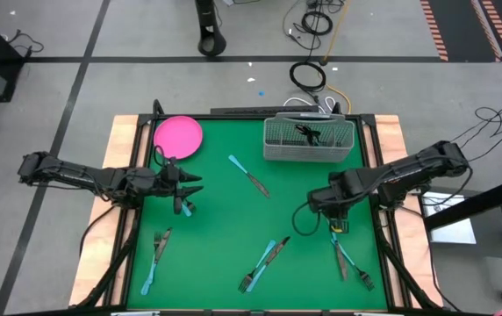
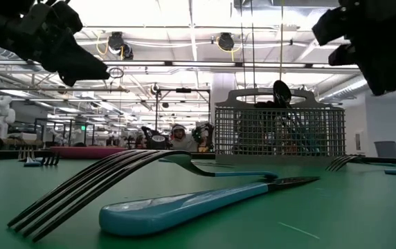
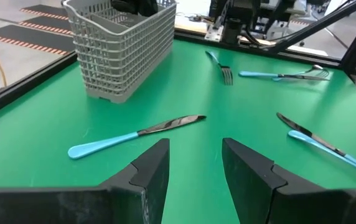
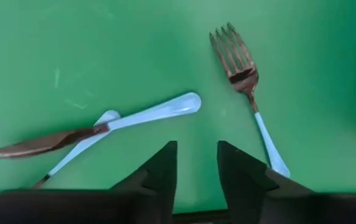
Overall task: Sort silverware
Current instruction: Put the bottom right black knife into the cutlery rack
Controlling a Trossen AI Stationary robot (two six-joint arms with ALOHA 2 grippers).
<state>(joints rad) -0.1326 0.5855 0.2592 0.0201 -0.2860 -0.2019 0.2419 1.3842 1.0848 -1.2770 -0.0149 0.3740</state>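
Silverware with light blue handles lies scattered on the green mat. One knife [image 1: 249,175] lies mid-table. A crossed fork and knife [image 1: 264,263] lie near the front, two pieces [image 1: 157,250] at the front left, and a knife and fork [image 1: 349,259] at the front right. My right gripper [image 1: 337,224] hangs open, pointing down, well above the mat, near that front-right knife [image 4: 134,118] and fork [image 4: 246,87], with nothing between its fingers. My left gripper [image 1: 191,191] stands open over the mat's left side and faces the mid-table knife [image 3: 134,134].
A gray wire mesh basket [image 1: 308,140] with a dark piece inside stands at the far edge, right of centre. A round pink plate [image 1: 178,136] lies at the far left. Wooden boards [image 1: 121,149] frame the mat on both sides.
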